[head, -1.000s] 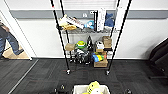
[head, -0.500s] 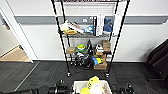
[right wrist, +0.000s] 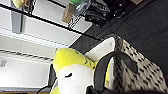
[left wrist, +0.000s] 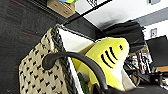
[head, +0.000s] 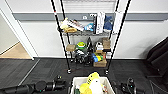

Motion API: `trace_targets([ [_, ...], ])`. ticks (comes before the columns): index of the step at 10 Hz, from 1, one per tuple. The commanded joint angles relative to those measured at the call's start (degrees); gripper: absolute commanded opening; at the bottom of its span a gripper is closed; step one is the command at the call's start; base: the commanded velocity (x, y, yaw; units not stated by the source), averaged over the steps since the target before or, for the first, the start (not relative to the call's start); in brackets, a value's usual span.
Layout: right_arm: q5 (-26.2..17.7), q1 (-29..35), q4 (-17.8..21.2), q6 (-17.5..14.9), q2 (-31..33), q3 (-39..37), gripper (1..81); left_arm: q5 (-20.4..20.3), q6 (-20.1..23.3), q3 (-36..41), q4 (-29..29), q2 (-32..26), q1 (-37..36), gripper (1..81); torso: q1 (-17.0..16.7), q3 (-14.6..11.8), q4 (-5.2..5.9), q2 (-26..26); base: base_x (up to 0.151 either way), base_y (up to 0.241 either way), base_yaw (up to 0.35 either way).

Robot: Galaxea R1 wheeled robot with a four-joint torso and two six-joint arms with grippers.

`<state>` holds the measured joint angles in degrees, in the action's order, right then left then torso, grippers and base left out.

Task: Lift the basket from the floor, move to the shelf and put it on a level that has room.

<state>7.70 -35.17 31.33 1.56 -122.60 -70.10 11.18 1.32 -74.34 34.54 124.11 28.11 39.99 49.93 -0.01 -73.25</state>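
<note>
The cream chequered basket with yellow and white plush toys in it sits at the head view's lower edge, between my two arms. My left gripper is at its left end and my right gripper at its right end. In the left wrist view the dark loop handle arches from the basket's rim into my gripper. The right wrist view shows the other handle running into that gripper. The black wire shelf stands straight ahead on dark carpet floor. Its top level touches the upper edge.
Books and magazines fill one tier, and boxes, bottles and toys crowd the lower ones. A doorway with light wooden flooring opens at the left. Something black and bulky stands at the right by the white wall.
The basket has come up higher and now looks larger. The basket stays between my arms.
</note>
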Motion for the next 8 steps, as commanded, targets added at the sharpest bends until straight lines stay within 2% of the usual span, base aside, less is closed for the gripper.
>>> trace_targets([
  [1, -1.11, 8.57, 0.49, 2.13, 2.68, 4.72, 1.0, 1.57, 0.44, 5.16, 3.43, -3.43, -9.08, 1.0, -3.50, 0.00, 0.00, 5.43, 0.000, 0.000, 0.000],
  [2, -1.02, 8.14, 0.49, 2.13, 3.39, 5.95, 1.0, 1.39, 0.53, 7.54, 3.35, -4.57, -9.17, 1.0, -4.87, -5.42, 0.00, 7.59, 0.000, 0.000, 0.000],
  [4, -0.94, 8.57, 0.49, 2.13, 5.06, 7.35, 1.0, 1.30, 0.53, 9.20, 3.34, -5.36, -9.34, 1.0, -6.71, -6.28, 0.00, 10.54, 0.000, 0.000, 0.000],
  [5, -0.76, 8.92, 0.49, 2.22, 5.49, 8.05, 1.0, 1.30, 0.53, 9.47, 3.34, -5.36, -9.34, 1.0, -7.58, -7.55, 0.00, 11.94, 0.000, 0.000, 0.000],
  [8, -0.76, 9.54, 0.49, 2.39, 6.38, 9.29, 1.0, 1.21, 0.53, 10.62, 3.34, -6.15, -9.52, 1.0, -11.30, -13.20, 0.00, 17.45, 0.000, 0.000, 0.000],
])
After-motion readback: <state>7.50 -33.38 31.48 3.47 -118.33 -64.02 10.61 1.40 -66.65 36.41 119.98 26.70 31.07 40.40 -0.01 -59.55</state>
